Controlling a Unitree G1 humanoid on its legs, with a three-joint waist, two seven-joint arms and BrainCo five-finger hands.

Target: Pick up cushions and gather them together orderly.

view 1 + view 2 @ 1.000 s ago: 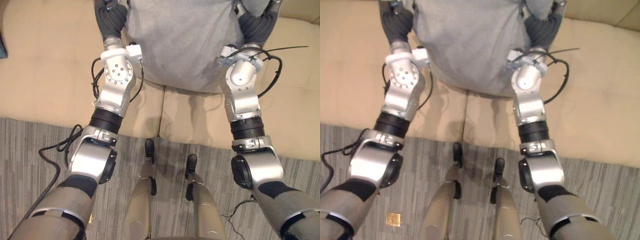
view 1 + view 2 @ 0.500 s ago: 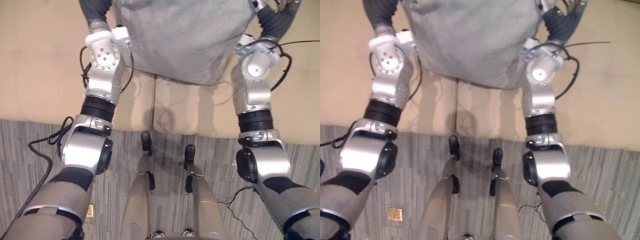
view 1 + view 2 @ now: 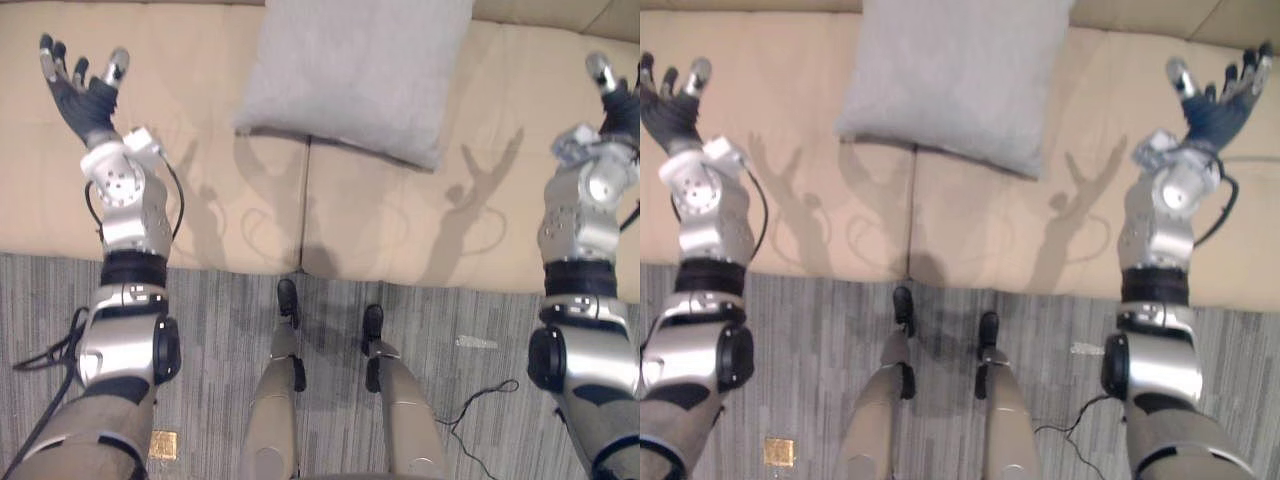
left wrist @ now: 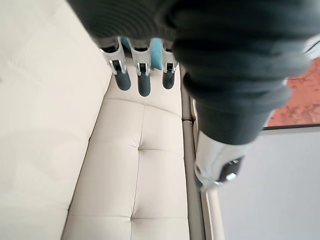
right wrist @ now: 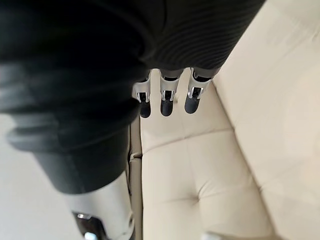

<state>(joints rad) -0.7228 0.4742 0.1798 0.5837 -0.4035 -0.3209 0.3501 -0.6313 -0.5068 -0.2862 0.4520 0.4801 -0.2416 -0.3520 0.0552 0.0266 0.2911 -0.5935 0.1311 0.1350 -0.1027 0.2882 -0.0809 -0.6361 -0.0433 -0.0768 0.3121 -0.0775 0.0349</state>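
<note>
A grey cushion (image 3: 352, 75) rests on the beige sofa seat (image 3: 200, 215), across the seam between two seat pads, leaning against the backrest. My left hand (image 3: 80, 85) is spread open above the sofa's left part, well clear of the cushion. My right hand (image 3: 1220, 100) is spread open over the sofa's right part, also clear of the cushion. Each wrist view shows straight fingers (image 4: 142, 75) (image 5: 167, 97) with sofa upholstery past them. Nothing is held.
The sofa's front edge meets a grey striped carpet (image 3: 220, 340). A small gold square (image 3: 165, 445) lies on the carpet at lower left. A bit of light-blue thing (image 4: 157, 46) shows past the left hand's fingers.
Both hands have let go of the grey cushion and swung outward to the sides, opening. The cushion now rests on the seat. The camera view has also shifted slightly.
</note>
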